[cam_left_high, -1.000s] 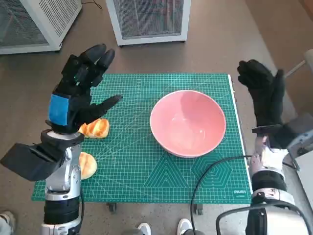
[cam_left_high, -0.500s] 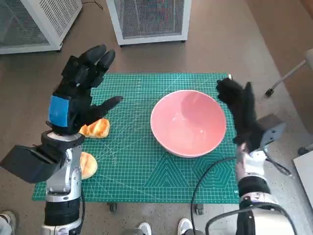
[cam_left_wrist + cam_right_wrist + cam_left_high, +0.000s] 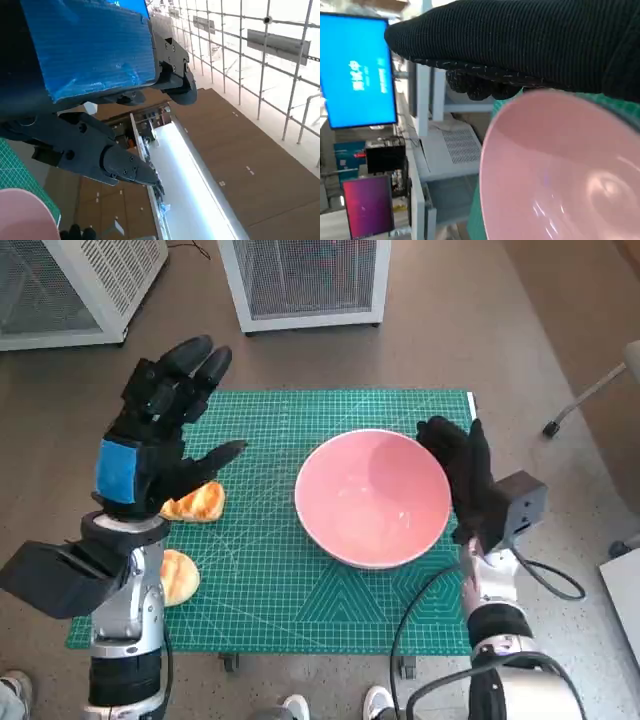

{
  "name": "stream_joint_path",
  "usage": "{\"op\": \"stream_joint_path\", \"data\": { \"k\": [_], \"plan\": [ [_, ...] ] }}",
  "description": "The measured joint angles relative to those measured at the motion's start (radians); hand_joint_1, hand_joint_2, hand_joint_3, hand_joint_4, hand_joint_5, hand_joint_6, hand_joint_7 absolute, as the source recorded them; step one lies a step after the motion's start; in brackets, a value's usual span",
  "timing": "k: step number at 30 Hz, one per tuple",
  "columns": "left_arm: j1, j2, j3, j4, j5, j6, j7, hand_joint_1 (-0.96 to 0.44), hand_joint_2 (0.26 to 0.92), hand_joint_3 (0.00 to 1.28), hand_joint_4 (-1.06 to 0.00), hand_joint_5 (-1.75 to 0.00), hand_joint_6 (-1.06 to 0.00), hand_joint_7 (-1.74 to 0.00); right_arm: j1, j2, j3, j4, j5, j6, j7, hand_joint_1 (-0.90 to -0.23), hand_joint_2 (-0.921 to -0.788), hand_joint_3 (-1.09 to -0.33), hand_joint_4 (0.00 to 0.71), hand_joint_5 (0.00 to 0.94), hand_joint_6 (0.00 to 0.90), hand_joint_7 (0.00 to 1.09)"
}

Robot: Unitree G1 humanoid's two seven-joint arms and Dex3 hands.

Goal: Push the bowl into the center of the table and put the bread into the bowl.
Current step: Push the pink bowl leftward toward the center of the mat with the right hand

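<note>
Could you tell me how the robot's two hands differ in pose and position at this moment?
The left hand is raised with its fingers spread, holding nothing, while the right hand lies flat against the rim of the pink bowl. The left hand hangs above the bread roll without touching it; the right hand is in contact with the bowl. The left hand bears blue tape; the right wears a black knitted glove. Neither grips anything.

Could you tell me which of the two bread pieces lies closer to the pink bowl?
The bread roll just below the left hand; the other roll lies nearer the table's front edge, beside the left forearm.
</note>
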Motion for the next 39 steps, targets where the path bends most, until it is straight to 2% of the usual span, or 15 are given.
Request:
{"op": "stream_joint_path", "data": {
  "k": [9, 23, 29, 39],
  "plan": [
    [0.012, 0.001, 0.008, -0.021, 0.000, 0.012, 0.002, -0.21, 0.921, 0.05, -0.46, 0.00, -0.24, -0.59, -0.005, 0.011, 0.000, 0.002, 0.000, 0.022, -0.001, -0.567, -0.921, -0.643, 0.212, 0.000, 0.335, 0.02],
    [0.038, 0.003, 0.019, -0.071, 0.000, 0.047, 0.021, -0.19, 0.921, 0.06, -0.48, -0.01, -0.23, -0.62, -0.065, 0.090, 0.007, 0.005, -0.003, 0.083, -0.009, -0.557, -0.921, -0.642, 0.207, 0.006, 0.361, 0.03],
    [0.051, 0.007, 0.025, -0.090, 0.000, 0.061, 0.029, -0.19, 0.921, 0.06, -0.48, -0.01, -0.23, -0.64, -0.090, 0.113, 0.006, 0.005, -0.003, 0.095, -0.011, -0.571, -0.921, -0.629, 0.217, 0.008, 0.371, 0.03],
    [0.058, 0.008, 0.026, -0.111, 0.002, 0.077, 0.047, -0.18, 0.921, 0.07, -0.48, -0.01, -0.23, -0.67, -0.105, 0.140, 0.005, 0.005, -0.003, 0.099, -0.011, -0.591, -0.921, -0.609, 0.219, 0.006, 0.381, 0.04]
  ]
}}
